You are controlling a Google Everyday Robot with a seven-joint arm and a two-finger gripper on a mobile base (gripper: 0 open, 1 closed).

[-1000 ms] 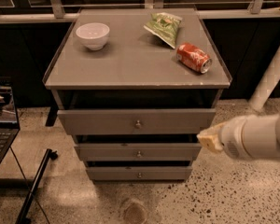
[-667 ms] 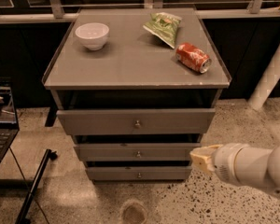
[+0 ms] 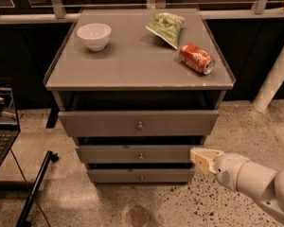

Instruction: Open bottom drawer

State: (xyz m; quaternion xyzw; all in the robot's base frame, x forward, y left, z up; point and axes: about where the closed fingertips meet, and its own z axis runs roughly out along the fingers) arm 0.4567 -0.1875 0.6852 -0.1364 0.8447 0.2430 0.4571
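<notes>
The gripper (image 3: 206, 159) is hovering at the near right, beside the right end of the middle drawer (image 3: 113, 153) and just above the right corner of the bottom drawer (image 3: 141, 175), while a white bowl (image 3: 93, 35), green bag (image 3: 166, 27) and red can (image 3: 197, 58) are resting on the cabinet top (image 3: 132, 70).

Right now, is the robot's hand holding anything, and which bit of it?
Nothing is held. The gripper sits off to the right of the bottom drawer, away from its knob.
</notes>
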